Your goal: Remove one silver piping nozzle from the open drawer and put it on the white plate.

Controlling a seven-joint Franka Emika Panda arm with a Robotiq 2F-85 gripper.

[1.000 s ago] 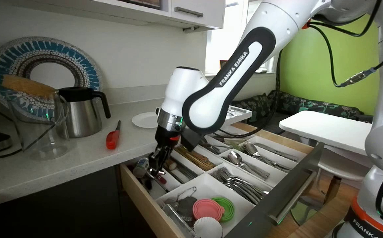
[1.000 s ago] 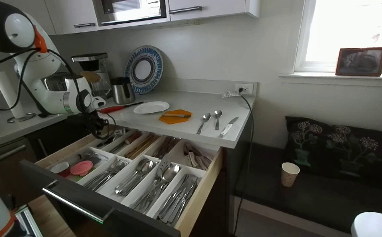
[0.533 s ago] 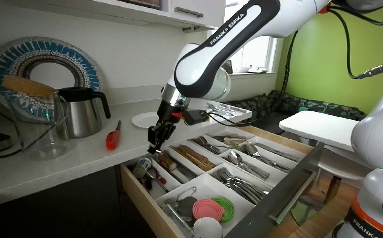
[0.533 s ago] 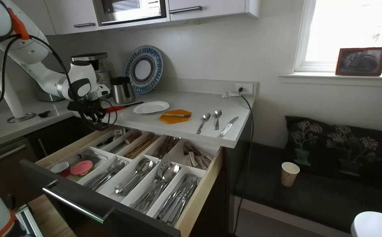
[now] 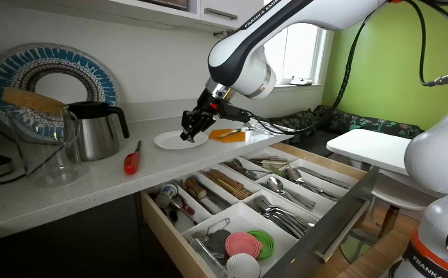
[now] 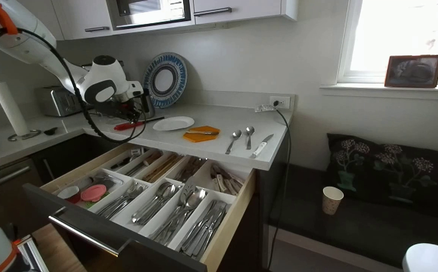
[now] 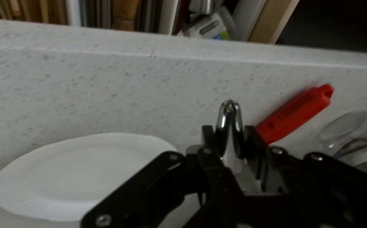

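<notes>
My gripper (image 7: 229, 134) is shut on a small shiny silver piping nozzle (image 7: 224, 123), which sticks out past the fingertips. The nozzle shows as a small glint in an exterior view (image 5: 190, 140). The gripper hangs above the counter, apart from it, in both exterior views (image 5: 189, 130) (image 6: 138, 118). The white plate (image 7: 76, 177) lies flat on the counter, left of the fingers in the wrist view. It also shows in both exterior views (image 5: 166, 141) (image 6: 173, 123). The open drawer (image 5: 170, 235) is below the counter edge, with pale wooden sides and a white divided tray (image 6: 234, 217).
A red lighter (image 7: 294, 114) lies on the counter near the plate. An orange dish (image 6: 200, 138) with a utensil on it lies on the plate's other side. A steel kettle (image 5: 98, 135), a glass pitcher (image 5: 50, 170) and a large patterned plate (image 5: 19, 65) stand farther back.
My gripper has risen out of the drawer's end compartment and moved over the counter toward the white plate, carrying the silver nozzle. The drawer and the plate have not moved.
</notes>
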